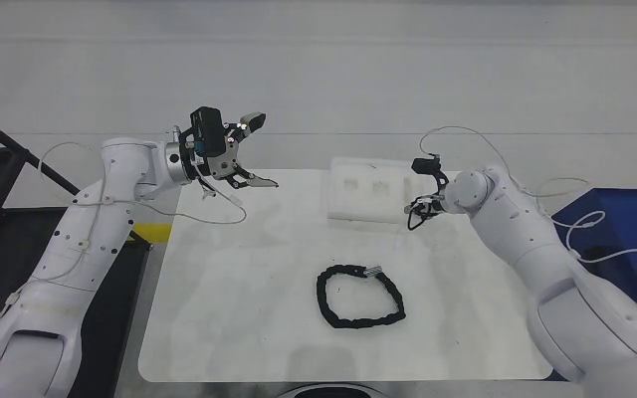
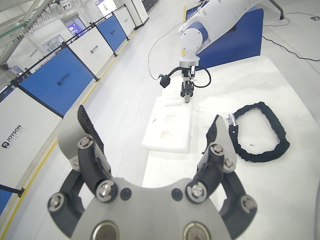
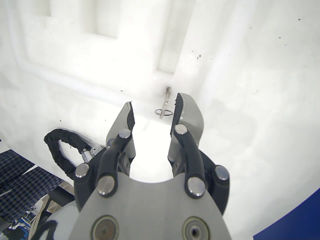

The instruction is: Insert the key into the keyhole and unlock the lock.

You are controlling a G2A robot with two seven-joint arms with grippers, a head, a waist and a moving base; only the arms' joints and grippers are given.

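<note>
The lock (image 1: 360, 296) has a black sleeve and silver ends; the key (image 3: 165, 103) is silver. The table (image 1: 249, 318) and foam block (image 1: 350, 205) are white, the cloth (image 3: 22, 173) checked navy and white.

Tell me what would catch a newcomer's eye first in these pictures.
The black chain lock looped mid-table stands out against the white table. At the white foam tray on the far side, the open right end effector is at a small ringed key. The left end effector, also open, hangs above the far left corner.
</note>
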